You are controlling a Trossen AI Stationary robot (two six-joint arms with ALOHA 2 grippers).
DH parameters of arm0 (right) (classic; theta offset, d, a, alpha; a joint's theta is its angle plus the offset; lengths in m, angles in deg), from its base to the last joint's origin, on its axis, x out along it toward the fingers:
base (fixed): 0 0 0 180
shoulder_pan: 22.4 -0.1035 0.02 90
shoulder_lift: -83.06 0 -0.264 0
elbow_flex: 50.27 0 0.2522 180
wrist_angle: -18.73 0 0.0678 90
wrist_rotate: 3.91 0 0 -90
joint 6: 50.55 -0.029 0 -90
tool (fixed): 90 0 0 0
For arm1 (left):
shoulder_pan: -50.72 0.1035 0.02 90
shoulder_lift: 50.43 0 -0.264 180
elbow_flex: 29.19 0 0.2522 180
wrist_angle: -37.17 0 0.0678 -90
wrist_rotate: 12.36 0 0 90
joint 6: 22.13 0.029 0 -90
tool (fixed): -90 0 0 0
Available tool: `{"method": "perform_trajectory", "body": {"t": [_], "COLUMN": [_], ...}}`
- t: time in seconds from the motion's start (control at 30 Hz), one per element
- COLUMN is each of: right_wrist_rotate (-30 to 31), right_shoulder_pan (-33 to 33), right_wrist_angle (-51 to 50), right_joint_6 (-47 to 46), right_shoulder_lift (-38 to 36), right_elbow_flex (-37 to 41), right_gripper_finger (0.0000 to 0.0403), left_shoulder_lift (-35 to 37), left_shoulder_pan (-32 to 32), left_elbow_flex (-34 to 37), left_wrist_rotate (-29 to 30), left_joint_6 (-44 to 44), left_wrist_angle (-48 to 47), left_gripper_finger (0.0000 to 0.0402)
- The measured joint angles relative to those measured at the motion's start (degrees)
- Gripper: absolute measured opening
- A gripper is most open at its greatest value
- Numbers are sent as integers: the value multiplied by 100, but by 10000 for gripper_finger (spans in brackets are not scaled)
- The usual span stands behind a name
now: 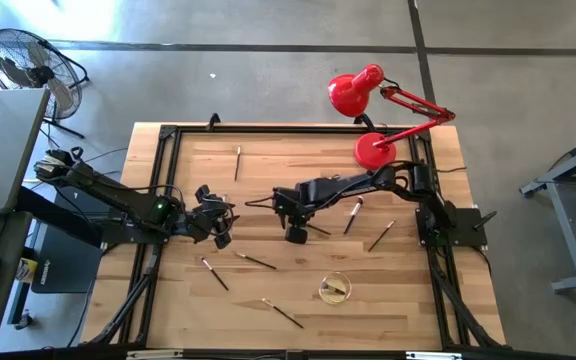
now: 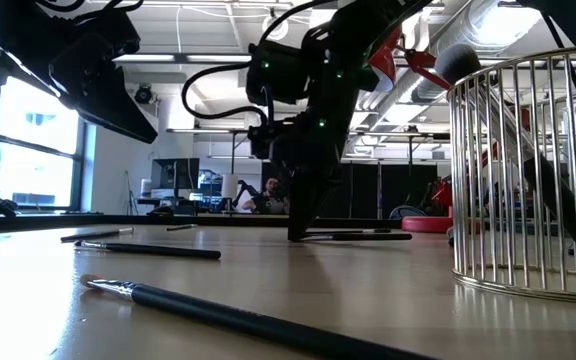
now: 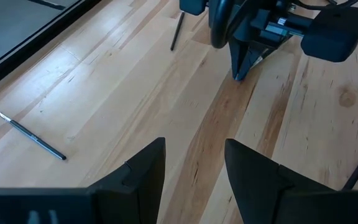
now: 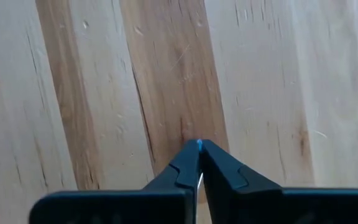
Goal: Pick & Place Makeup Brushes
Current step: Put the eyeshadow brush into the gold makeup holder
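On the wooden worktop (image 1: pixel 298 290), most of the makeup brushes (image 1: pixel 214 273) lie loose and well apart: one near the far edge, two close to the right arm's base, one just beside the right gripper, and three toward the near side. A small wire basket (image 1: pixel 335 289) stands near the front; in the low view a dark handle leans inside it behind the bars, so at least one brush seems already placed, and the greater part of the work is judged still to come. The right gripper (image 4: pixel 198 148) points down at mid-worktop with its tips touching or almost touching the wood; its fingers are pressed together, a pale sliver shows in the seam between them, and whether that is a brush cannot be told. The left gripper (image 3: pixel 191 165) waits to the left of centre, its fingers parted and holding nothing. The loose brushes point every way. The one near the far edge (image 1: pixel 237 163) runs almost front to back. The pair by the right arm (image 1: pixel 352 216) slant diagonally. The nearest one (image 1: pixel 282 312) lies aslant with its pale tip toward the left.
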Motion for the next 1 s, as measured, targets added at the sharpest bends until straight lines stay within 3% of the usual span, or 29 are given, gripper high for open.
{"method": "perform_trajectory", "body": {"t": [0.13,0.43,0.77,1.0], "right_wrist_rotate": [-122,337,1703,3431], "right_shoulder_pan": [-21,-114,-640,-1407], "right_wrist_angle": [201,119,-580,-1542], "right_joint_6": [-44,-446,-675,-1750], "right_shoulder_lift": [-45,-729,-2055,-3196], "right_elbow_flex": [13,37,30,31], "right_gripper_finger": [4,1,0,0], "left_shoulder_lift": [-2,-2,-2,-2], "left_shoulder_pan": [0,0,0,0], "left_elbow_flex": [0,0,0,0], "left_wrist_rotate": [2,-5,-5,-3], "left_joint_6": [0,-2,-2,-7], "left_wrist_angle": [-2,-10,-10,7], "left_gripper_finger": [162,162,162,162]}}
